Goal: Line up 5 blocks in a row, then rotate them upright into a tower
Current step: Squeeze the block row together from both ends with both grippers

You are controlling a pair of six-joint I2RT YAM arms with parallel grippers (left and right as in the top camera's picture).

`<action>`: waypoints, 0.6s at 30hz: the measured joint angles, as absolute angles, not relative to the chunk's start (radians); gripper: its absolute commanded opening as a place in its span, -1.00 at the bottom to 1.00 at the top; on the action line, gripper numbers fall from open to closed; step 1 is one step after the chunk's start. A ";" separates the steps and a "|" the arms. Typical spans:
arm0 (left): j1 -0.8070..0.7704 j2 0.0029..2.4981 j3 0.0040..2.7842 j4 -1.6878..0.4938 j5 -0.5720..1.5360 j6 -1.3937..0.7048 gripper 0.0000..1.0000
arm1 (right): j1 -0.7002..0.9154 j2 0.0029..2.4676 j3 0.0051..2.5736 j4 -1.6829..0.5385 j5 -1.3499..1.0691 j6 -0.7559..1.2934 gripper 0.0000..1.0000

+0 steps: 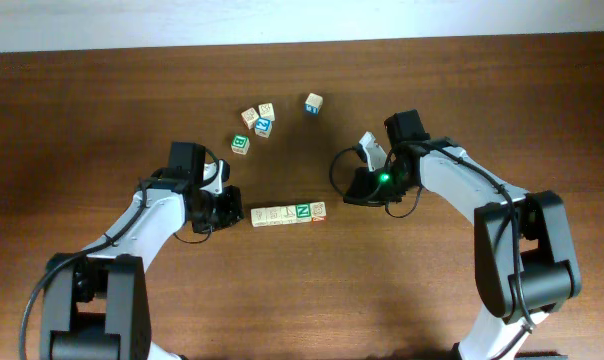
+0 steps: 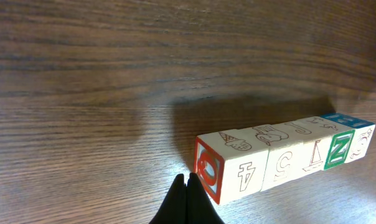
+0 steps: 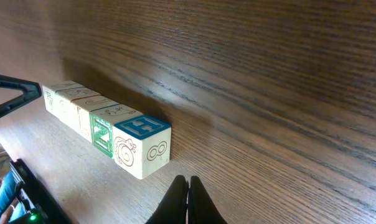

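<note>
Black tapered left pincer (image 2: 186, 182) beside cubic wooden blocks (image 2: 281, 163), grained tabletop (image 2: 113, 74).

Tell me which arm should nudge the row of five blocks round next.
Left, probably. The left gripper, shut, sits right beside the red-faced end block of the row, seemingly almost touching. The right gripper, also shut, stands clear of the opposite end, bare table between.

5 pale wood blks (image 1: 288, 213), tight row, green N near one end
</note>
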State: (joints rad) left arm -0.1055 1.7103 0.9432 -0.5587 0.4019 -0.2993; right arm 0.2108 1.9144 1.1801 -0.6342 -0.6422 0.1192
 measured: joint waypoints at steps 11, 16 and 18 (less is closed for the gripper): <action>-0.105 1.710 0.943 -0.533 0.408 -0.295 -1.00 | 0.263 1.914 1.180 -0.627 -0.625 0.119 -0.91; -0.105 1.710 0.943 -0.533 0.408 -0.295 -1.00 | 0.263 1.915 1.180 -0.630 -0.625 0.119 -0.92; -0.110 1.710 0.943 -0.533 0.408 -0.295 -1.00 | 0.263 1.914 1.180 -0.631 -0.625 0.119 -0.91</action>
